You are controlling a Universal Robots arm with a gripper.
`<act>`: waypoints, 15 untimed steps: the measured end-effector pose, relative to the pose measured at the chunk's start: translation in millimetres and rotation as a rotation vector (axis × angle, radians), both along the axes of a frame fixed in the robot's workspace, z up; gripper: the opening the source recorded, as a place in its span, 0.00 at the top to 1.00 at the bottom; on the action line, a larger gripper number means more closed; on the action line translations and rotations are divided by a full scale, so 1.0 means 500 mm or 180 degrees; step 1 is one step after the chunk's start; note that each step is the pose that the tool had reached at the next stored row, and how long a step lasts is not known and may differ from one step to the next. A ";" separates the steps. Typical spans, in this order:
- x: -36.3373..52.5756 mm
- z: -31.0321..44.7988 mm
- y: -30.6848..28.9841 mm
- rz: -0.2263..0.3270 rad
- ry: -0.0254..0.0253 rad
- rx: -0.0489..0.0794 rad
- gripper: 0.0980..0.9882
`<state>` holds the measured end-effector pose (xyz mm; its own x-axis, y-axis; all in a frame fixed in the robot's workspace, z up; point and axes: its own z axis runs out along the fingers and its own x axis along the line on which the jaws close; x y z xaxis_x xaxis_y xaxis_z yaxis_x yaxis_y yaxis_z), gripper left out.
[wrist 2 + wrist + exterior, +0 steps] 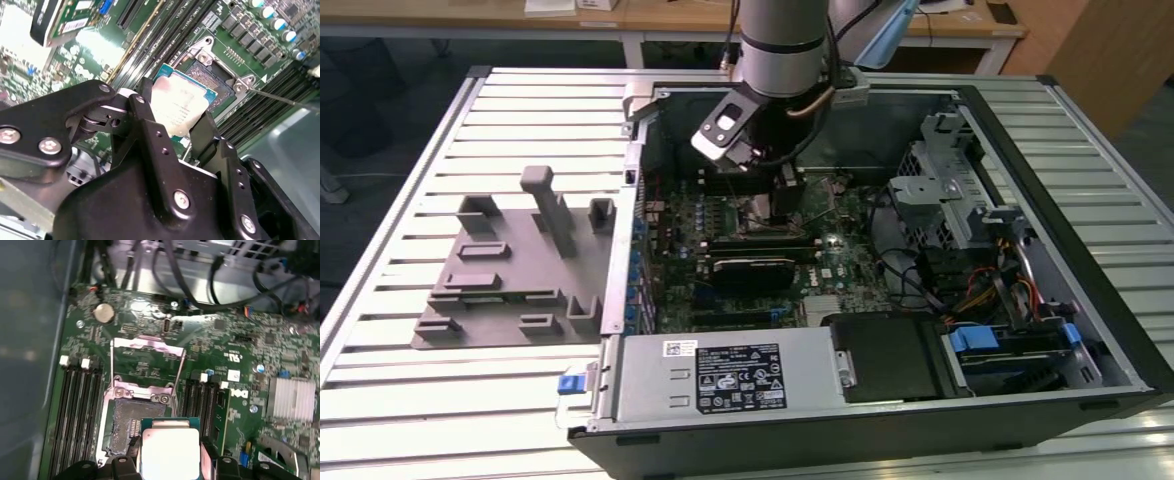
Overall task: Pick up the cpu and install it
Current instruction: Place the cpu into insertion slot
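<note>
The cpu (182, 107), a small square chip with a pale silver top and green rim, sits between my black fingers (145, 107); my gripper (175, 114) is shut on it. It hangs just over the open socket (217, 80) on the motherboard (834, 265), overlapping one side of it. In the first wrist view the cpu (170, 452) lies at the near edge of the socket (125, 422), whose metal load plate (145, 357) stands flipped open. In the exterior view my gripper (787, 205) reaches down inside the open computer case (1067, 170).
A grey holder plate (507, 270) with upright blocks lies on the slatted table at the exterior view's left. Memory slots (77, 410) flank the socket. A black module (747, 262), a silver heatsink (292, 399), cables (200, 285), the power supply (720, 375) and drive cage (947, 180) crowd the case.
</note>
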<state>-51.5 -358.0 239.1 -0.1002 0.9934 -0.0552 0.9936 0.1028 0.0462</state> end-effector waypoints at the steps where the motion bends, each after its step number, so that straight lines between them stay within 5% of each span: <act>1: 0.000 0.000 0.000 -0.0051 0.0000 0.0000 0.50; 8: 0.000 -0.002 0.000 -0.0389 0.0000 0.0000 0.50; 15: 0.003 -0.003 0.001 -0.0435 0.0002 0.0029 0.50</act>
